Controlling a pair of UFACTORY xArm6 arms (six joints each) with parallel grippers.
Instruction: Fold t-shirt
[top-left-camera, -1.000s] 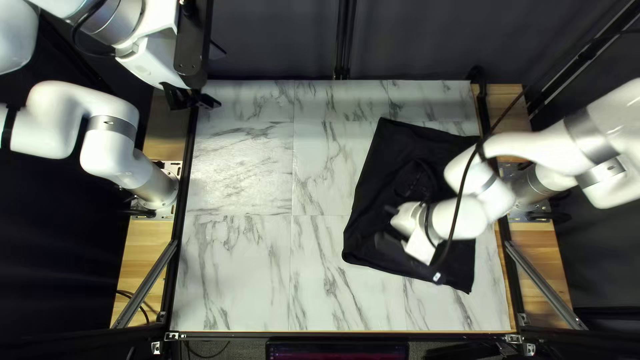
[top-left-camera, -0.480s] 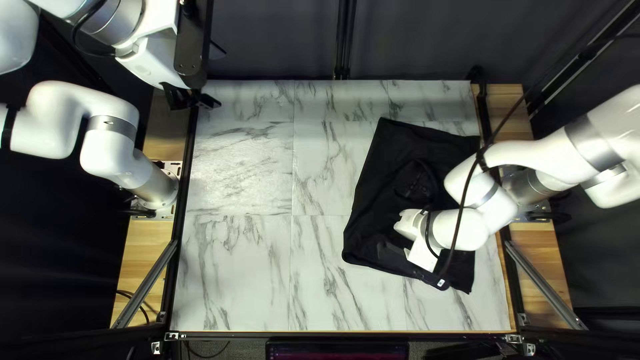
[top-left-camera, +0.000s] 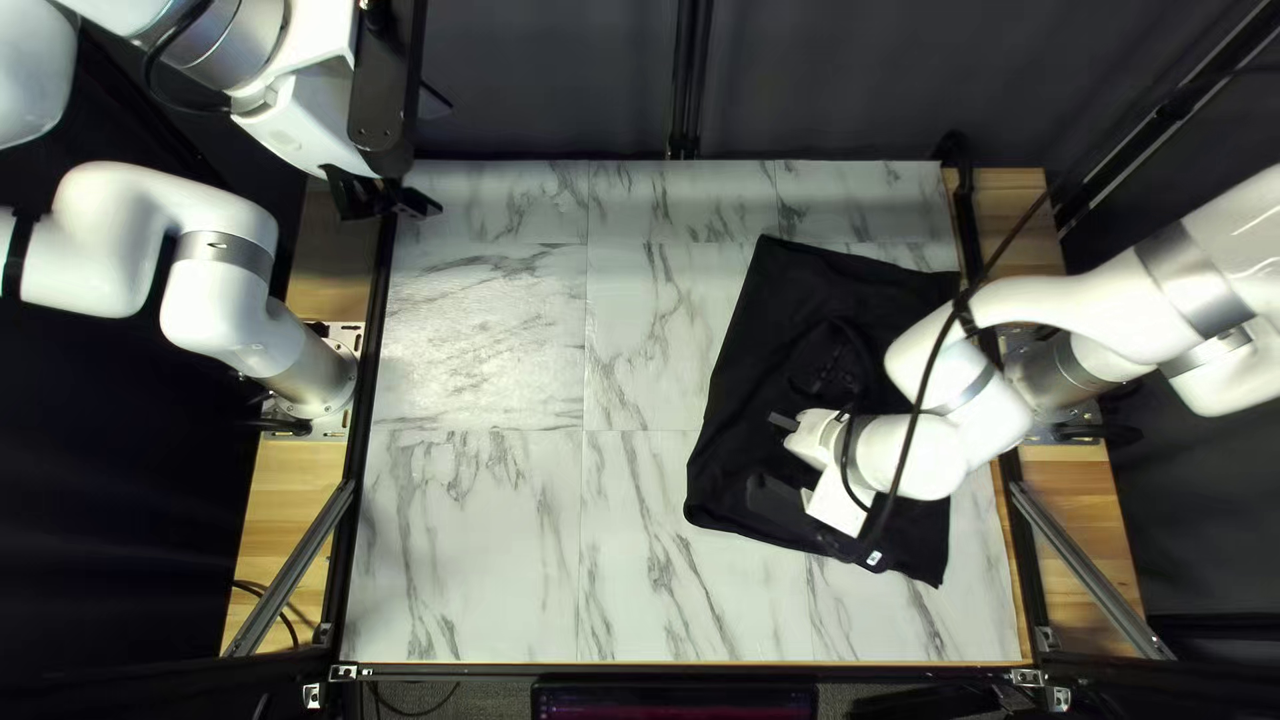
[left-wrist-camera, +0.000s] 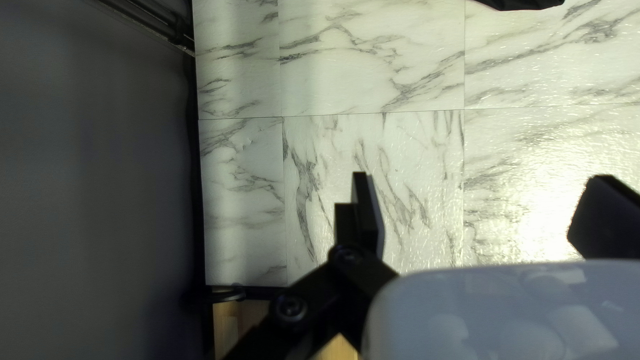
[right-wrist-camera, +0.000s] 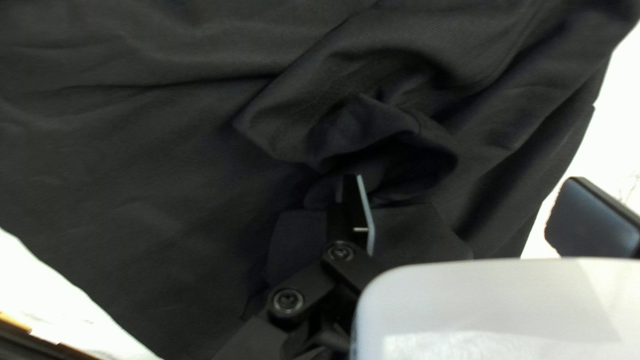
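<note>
my right pincer (top-left-camera: 776,459): wide open over the rumpled shirt (top-left-camera: 758,347) | left pincer (top-left-camera: 387,204): open too, way off from it

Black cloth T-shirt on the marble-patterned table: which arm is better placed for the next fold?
Probably right: my white right arm is over the black T-shirt, jaws open, while my white left arm is by the table's far left corner.

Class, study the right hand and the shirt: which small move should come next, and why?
Probably shift the right hand until the raised fold sits between its fingers: the hand is open, and the fold bulges from the shirt just ahead of one finger, ungripped.
</note>
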